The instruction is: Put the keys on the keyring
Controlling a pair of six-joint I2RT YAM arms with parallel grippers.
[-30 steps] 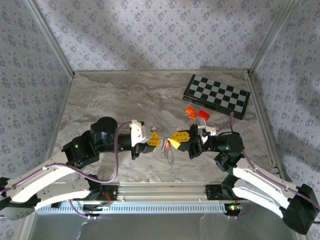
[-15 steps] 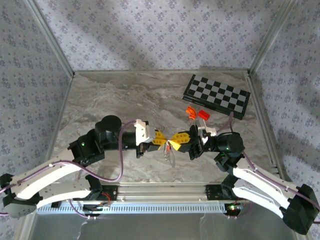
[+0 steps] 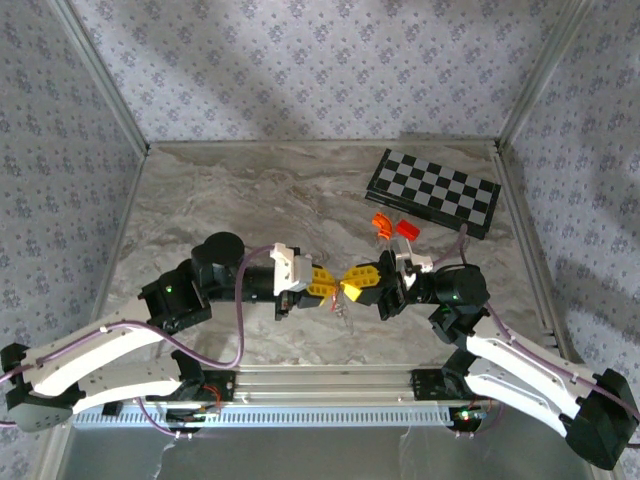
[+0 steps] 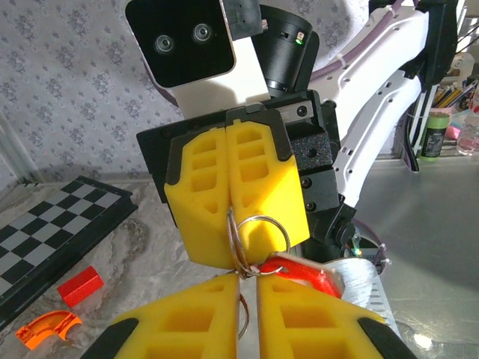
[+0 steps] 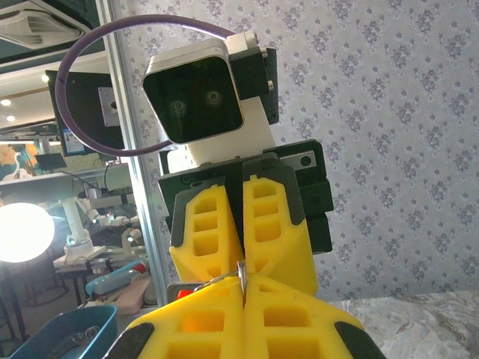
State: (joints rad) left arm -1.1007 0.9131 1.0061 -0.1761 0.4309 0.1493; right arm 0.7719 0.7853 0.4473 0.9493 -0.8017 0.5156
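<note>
Top view: the thin pale wire keyring (image 3: 343,308) is too small for you to resolve its shape. Left wrist view: the red-tagged silvery key (image 4: 299,272) is partly hidden behind the left gripper (image 4: 248,290), but you can make out its metal part. The bottom edge cuts off that gripper's yellow fingers (image 4: 187,321).

The left end effector (image 3: 330,284) and right end effector (image 3: 347,287) have yellow pads. Red plastic key tag (image 4: 301,271), silvery metal keyring (image 4: 258,218). At two o'clock, black-and-white chequered board (image 3: 433,192); grey marbled surface (image 3: 240,200).
</note>
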